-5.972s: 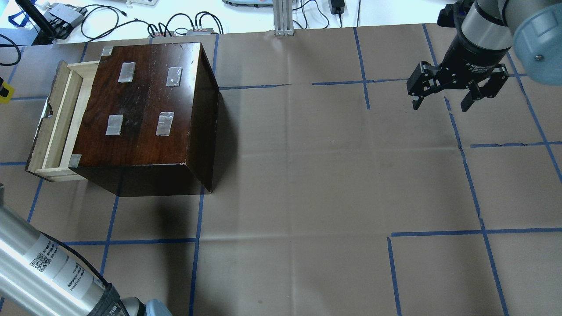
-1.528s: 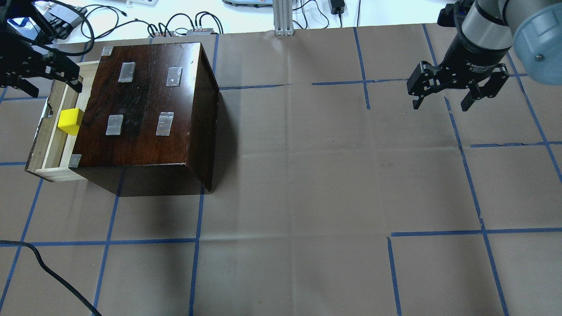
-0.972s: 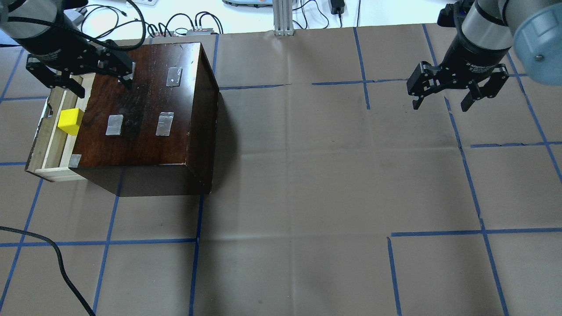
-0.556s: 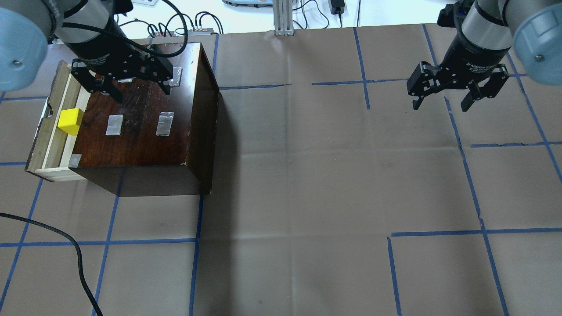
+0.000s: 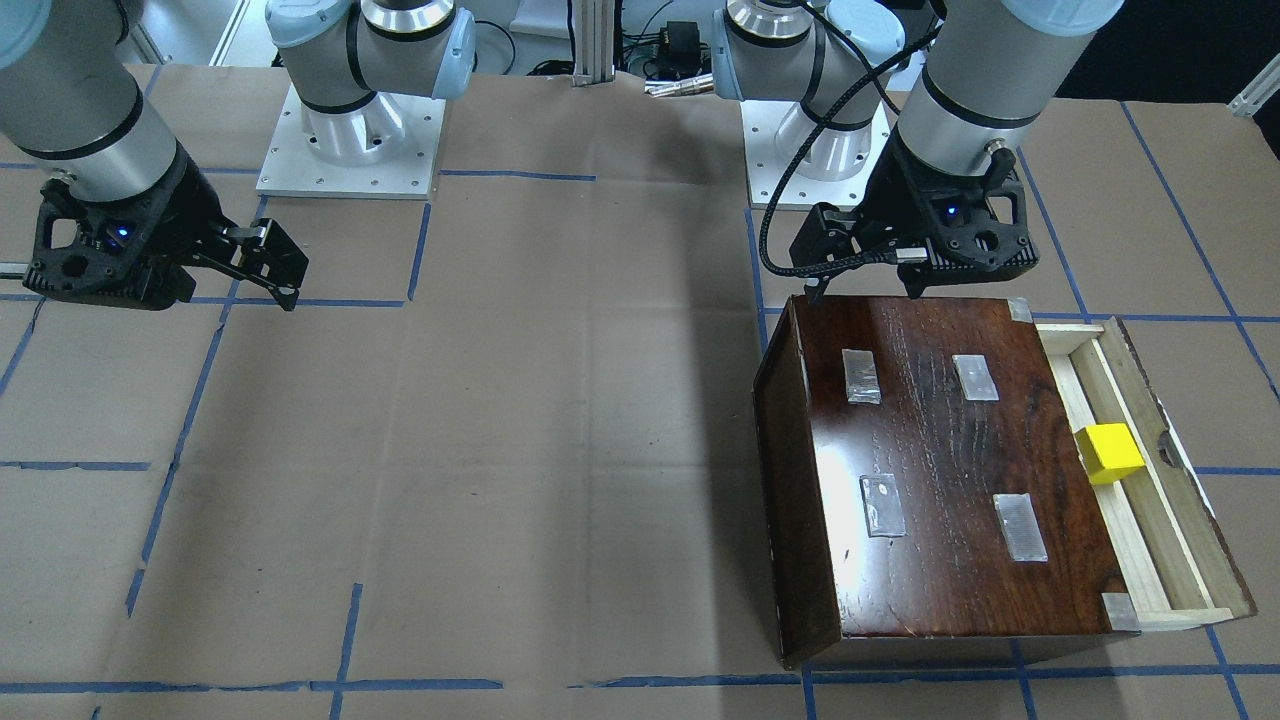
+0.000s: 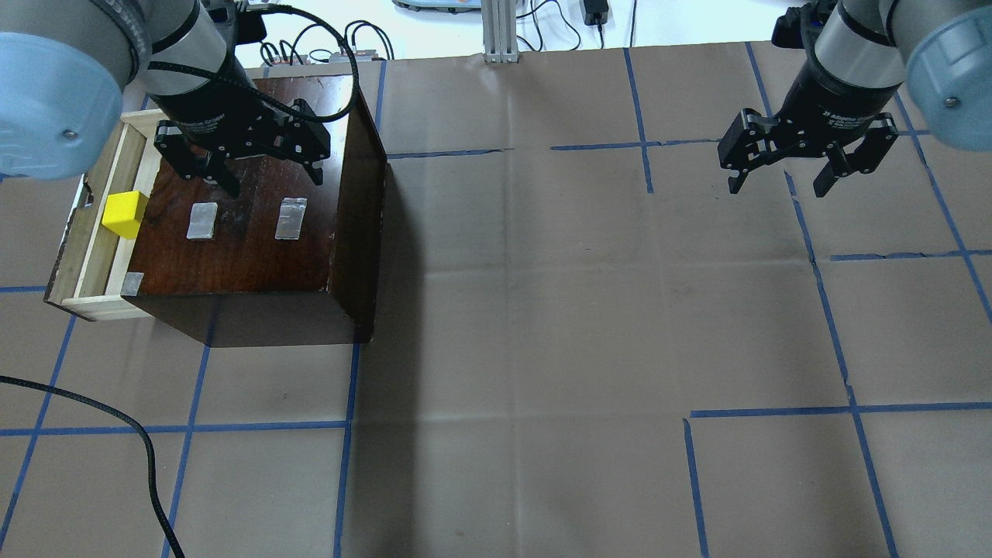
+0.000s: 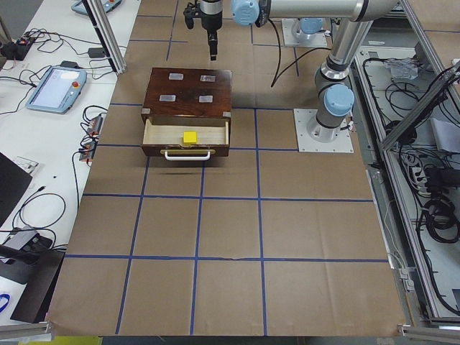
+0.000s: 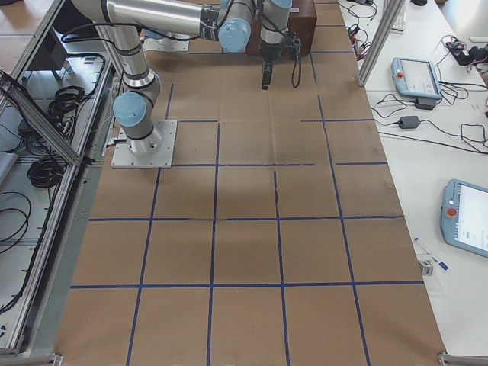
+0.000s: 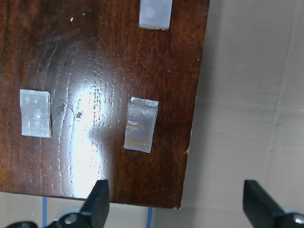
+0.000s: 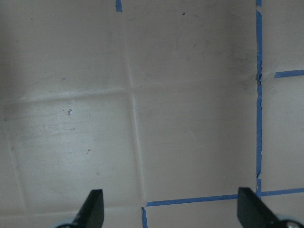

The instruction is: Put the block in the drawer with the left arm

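Note:
The yellow block lies in the open pale-wood drawer, pulled out of the left side of the dark wooden box. It also shows in the front-facing view and the exterior left view. My left gripper hangs open and empty above the box top, to the right of the block and apart from it. The left wrist view shows its fingertips wide apart over the box's taped top. My right gripper is open and empty over the table, far to the right.
Brown paper with blue tape lines covers the table. A black braided cable trails across the near left corner. Cables and a metal post sit along the far edge.
The block has appeared in the drawer and stays put. My open left gripper has moved right from beside the drawer to above the box top. The right arm has not moved.

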Motion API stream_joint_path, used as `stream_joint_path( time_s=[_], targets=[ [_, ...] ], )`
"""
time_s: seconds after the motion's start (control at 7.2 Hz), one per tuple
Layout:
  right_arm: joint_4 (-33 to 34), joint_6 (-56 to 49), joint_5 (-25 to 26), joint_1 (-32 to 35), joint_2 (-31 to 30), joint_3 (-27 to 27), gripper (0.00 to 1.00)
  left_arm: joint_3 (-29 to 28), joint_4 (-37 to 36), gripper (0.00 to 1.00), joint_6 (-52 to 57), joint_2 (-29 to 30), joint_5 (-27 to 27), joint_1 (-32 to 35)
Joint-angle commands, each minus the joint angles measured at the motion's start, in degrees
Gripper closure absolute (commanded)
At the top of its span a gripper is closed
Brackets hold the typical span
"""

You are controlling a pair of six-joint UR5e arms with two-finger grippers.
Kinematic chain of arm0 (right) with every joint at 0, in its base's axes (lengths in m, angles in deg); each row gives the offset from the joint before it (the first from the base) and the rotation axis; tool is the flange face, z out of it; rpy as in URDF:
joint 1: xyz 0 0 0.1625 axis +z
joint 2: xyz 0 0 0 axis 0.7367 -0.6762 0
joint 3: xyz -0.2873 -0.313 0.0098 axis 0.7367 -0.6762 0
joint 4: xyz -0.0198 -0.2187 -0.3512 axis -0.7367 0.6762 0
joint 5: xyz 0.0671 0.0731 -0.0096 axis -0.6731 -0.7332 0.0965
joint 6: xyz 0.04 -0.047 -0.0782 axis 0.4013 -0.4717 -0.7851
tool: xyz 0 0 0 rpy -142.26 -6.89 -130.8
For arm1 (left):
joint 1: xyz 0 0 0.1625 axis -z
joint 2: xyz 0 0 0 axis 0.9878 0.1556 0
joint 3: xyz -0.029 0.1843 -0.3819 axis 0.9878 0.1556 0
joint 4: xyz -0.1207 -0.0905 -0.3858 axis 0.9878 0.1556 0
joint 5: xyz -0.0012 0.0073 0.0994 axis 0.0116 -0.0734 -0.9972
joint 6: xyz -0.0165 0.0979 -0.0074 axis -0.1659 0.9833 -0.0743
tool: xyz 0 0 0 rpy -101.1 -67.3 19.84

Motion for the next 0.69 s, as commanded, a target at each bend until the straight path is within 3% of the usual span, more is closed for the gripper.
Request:
stream_joint_path(
  time_s=[0.0,0.56],
  targets=[
    [0.0,0.0,0.0,0.0,0.0,0.0,0.00,0.3,-0.2,0.01,0.3,-0.2,0.0,0.0],
    [0.0,0.0,0.0,0.0,0.0,-0.1,0.00,0.0,-0.3,0.01,0.4,0.1,0.0,0.0]
  ],
)
